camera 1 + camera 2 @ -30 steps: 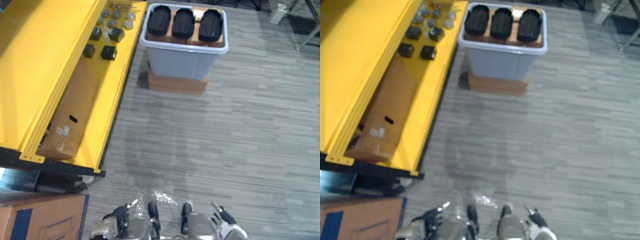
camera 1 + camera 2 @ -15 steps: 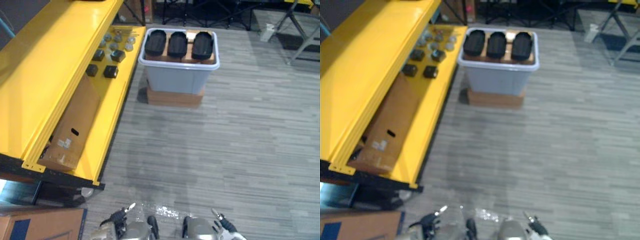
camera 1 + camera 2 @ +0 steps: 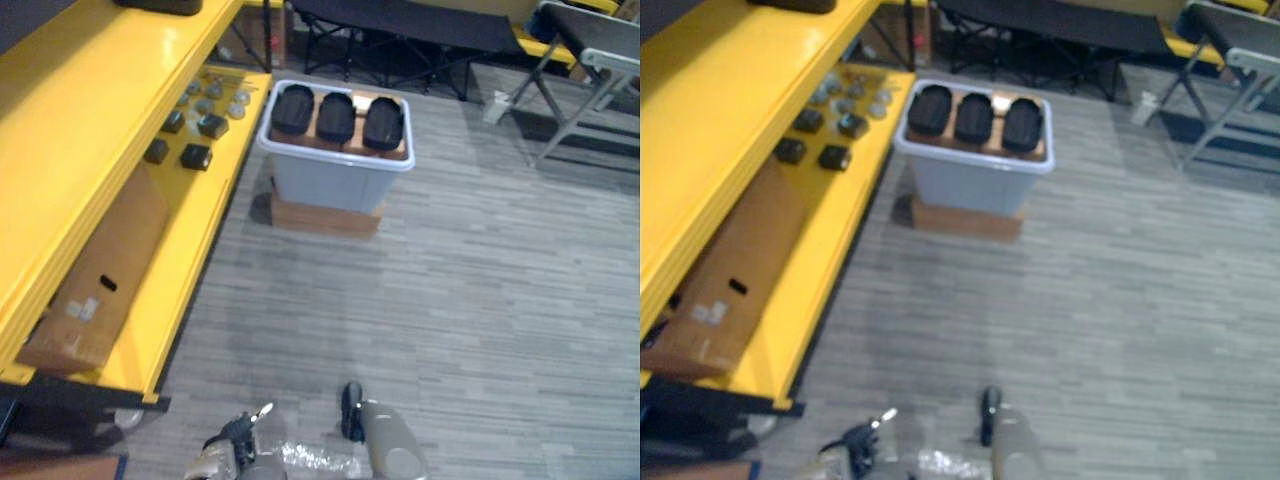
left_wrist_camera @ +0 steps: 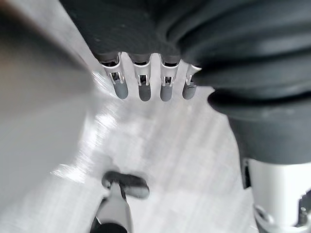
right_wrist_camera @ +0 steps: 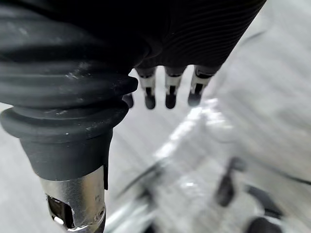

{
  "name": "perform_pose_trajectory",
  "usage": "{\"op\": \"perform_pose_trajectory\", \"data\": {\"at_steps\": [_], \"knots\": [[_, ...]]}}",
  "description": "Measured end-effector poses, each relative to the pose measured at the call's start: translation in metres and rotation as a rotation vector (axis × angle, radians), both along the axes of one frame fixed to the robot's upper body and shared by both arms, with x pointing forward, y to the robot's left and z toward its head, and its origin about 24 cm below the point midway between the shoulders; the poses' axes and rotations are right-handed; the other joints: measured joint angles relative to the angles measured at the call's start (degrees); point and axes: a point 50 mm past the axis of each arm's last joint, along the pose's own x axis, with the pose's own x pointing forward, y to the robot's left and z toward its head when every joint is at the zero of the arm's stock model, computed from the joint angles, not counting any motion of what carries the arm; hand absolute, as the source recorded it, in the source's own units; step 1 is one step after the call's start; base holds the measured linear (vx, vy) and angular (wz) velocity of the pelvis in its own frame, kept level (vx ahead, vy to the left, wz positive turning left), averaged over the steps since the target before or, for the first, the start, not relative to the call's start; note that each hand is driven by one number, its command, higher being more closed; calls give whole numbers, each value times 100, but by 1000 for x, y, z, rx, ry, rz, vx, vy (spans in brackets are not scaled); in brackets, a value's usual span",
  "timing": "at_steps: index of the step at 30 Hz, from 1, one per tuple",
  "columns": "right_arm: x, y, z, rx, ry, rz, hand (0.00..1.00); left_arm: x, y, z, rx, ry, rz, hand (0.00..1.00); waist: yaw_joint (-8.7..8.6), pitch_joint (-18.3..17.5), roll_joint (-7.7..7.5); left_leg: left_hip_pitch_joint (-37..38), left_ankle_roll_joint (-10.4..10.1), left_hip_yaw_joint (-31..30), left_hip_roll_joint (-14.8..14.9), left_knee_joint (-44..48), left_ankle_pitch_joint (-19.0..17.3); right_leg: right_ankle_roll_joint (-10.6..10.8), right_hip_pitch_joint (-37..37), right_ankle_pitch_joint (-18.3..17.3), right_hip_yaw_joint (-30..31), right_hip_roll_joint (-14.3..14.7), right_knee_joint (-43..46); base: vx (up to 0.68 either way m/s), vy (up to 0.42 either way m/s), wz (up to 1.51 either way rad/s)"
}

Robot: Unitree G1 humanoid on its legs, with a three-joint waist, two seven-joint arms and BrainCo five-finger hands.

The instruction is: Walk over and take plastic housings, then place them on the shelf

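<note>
Grey plank floor (image 3: 480, 300) right under both hands. The left hand (image 4: 144, 86) and right hand (image 5: 169, 93) are moving, fingers straight and loose, holding nothing. Further ahead, three black oval plastic housings (image 3: 336, 115) sit side by side on top of a pale bin (image 3: 325, 185), stacked on a cardboard box (image 3: 322, 217), next to the yellow shelf (image 3: 100, 140).

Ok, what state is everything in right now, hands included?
Shelf: lower level holds a cardboard box lying flat and small black parts.
Bin: on the floor beside the shelf, standing on a brown box.
Housings: three side by side at the top of the bin, none picked up.
Left hand: open, empty, high over the floor.
Right hand: open, empty.
</note>
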Motion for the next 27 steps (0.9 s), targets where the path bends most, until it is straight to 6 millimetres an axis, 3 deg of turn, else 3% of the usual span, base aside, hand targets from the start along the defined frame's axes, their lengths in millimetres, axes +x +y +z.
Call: {"op": "perform_pose_trajectory", "data": {"at_steps": [1, 2, 3, 4, 5, 7, 8, 9, 10, 11, 12, 13, 14, 15, 16, 17, 18, 19, 20, 21, 22, 24, 25, 27], "knots": [[-7, 3, 1, 23, 26, -2, 0, 3, -6, 2, -19, -16, 22, 0, -95, -201, 163, 116, -60, -9, 161, -132, -143, -34, -146, 60, -45, 64, 440, 691, -265, 25], [-8, 0, 1, 20, 30, 3, 0, 3, -16, 2, -29, -12, 23, 0, -193, -410, 357, 106, -145, -69, 296, -35, -87, -147, -222, -316, -199, 164, 750, 825, -316, 32], [4, -3, 0, 16, 5, 11, 0, 6, -21, 4, -36, -22, 17, 0, -246, -425, 449, -282, -228, -157, 462, 937, 154, -344, -136, -527, -272, 163, 976, 480, -167, 31], [6, -6, -1, 7, 2, 28, 0, 6, -22, 3, -35, -18, 18, 0, -259, -401, 476, -517, -198, -215, 556, 1621, 438, -373, 44, -641, -297, 180, 956, 610, -247, 26], [8, -17, 0, -28, -9, 40, 0, -2, -21, 0, -23, 24, 33, 0, -233, -300, 483, -956, -169, -310, 762, 2981, 861, -426, 620, -753, -339, 258, 670, 493, -184, 16], [20, -34, 1, -108, -62, 61, 0, -16, -9, -4, -9, 52, 98, 0, -106, -191, 449, -1483, -44, -301, 812, 3905, 781, -454, 1686, -770, -326, 348, -4, 634, -197, 17], [27, -47, 2, -156, -95, 61, 0, -13, -4, 0, -3, 20, 122, 0, -2, -196, 438, -1835, -34, -278, 693, 3849, 776, -471, 2041, -784, -319, 340, -309, 586, -122, 7], [44, -69, 7, -232, -163, 65, 0, -10, 4, 3, 13, -3, 142, 0, 171, -193, 432, -2342, -22, -249, 453, 3358, 793, -411, 2329, -934, -272, 293, -605, 422, -49, -17], [60, -80, 11, -274, -219, 76, 0, -13, 10, 3, 31, -6, 156, 0, 246, -185, 443, -2576, -28, -199, 325, 2911, 833, -385, 2394, -982, -211, 280, -664, 409, 27, -51], [96, -93, 21, -341, -343, 90, 0, -20, 25, 4, 58, -2, 202, 0, 355, -119, 405, -2817, -25, -141, 47, 1627, 1145, -269, 2501, -1049, -40, 192, -648, 424, 79, -79], [129, -99, 32, -383, -459, 94, 0, -37, 33, -1, 82, 60, 213, 0, 444, -23, 376, -2790, 47, -131, -192, 353, 1988, -173, 2714, -1189, 158, 152, -687, 454, 99, -105], [147, -100, 39, -389, -518, 101, 0, -57, 35, -7, 92, 119, 223, 0, 592, -30, 365, -2588, 95, -132, -271, 5, 2682, -131, 2917, -1244, 375, 166, -809, 521, 124, -100], [158, -97, 42, -383, -556, 111, 0, -70, 40, -10, 108, 158, 222, 0, 671, -25, 296, -2465, 386, -54, -318, -42, 2701, -121, 3050, -1253, 528, 115, -910, 594, 122, -59], [177, -83, 47, -348, -616, 139, 0, -88, 45, -14, 131, 224, 197, 0, 682, -58, 145, -2495, 469, 7, -398, 190, 2537, -65, 3224, -1079, 576, -3, -1114, 605, 124, -9], [183, -80, 49, -340, -632, 142, 0, -91, 45, -15, 127, 231, 191, 0, 673, -16, 131, -2587, 506, 29, -334, 459, 2463, -34, 3277, -936, 623, -3, -1181, 538, 163, 19], [186, -71, 47, -306, -624, 159, 0, -93, 45, -16, 127, 235, 191, 0, 736, -5, 106, -2869, 509, 183, -97, 1214, 2308, 45, 3358, -656, 720, 99, -1240, 430, 211, 5], [180, -67, 43, -280, -596, 167, 0, -98, 49, -16, 137, 235, 203, 0, 809, -97, -10, -2958, 426, 265, -172, 1224, 2118, 69, 3326, -602, 812, 82, -1030, 391, 212, -8], [176, -69, 41, -278, -574, 170, 0, -99, 48, -16, 138, 237, 192, 0, 813, -152, 27, -2846, 499, 287, -175, 927, 2043, 121, 3230, -638, 808, 106, -734, 373, 206, -21], [171, -65, 35, -253, -534, 173, 0, -95, 51, -15, 155, 224, 173, 0, 803, -130, -150, -2583, 647, 393, -288, 731, 1713, 511, 2882, -876, 729, -75, 401, 304, 145, -12], [166, -62, 31, -232, -507, 174, 0, -91, 56, -13, 171, 210, 166, 0, 803, -130, -205, -2486, 686, 399, -424, 663, 1646, 673, 2615, -917, 633, -261, 1009, 490, 142, 4], [153, -61, 24, -208, -446, 173, 0, -74, 59, -9, 174, 153, 181, 0, 715, -155, -363, -2203, 768, 370, -591, 573, 1571, 570, 2251, -1133, 444, -532, 1848, 492, 70, 23], [135, -58, 16, -185, -374, 174, 0, -52, 61, -3, 186, 80, 156, 0, 662, -88, -230, -1780, 736, 331, -606, 484, 1514, 278, 2018, -1434, 206, -562, 1827, 422, 33, 32], [120, -55, 12, -171, -329, 166, 0, -24, 54, 6, 170, -12, 144, 0, 603, -131, -163, -1545, 733, 150, -563, 294, 1516, 169, 1803, -1486, 4, -461, 1156, 308, -28, 46], [111, -56, 10, -170, -302, 143, 0, -1, 40, 13, 154, -76, 88, 0, 561, -134, -9, -1406, 678, 13, -459, 125, 1509, 193, 1541, -1431, -30, -368, 479, 289, -50, 42]]}}
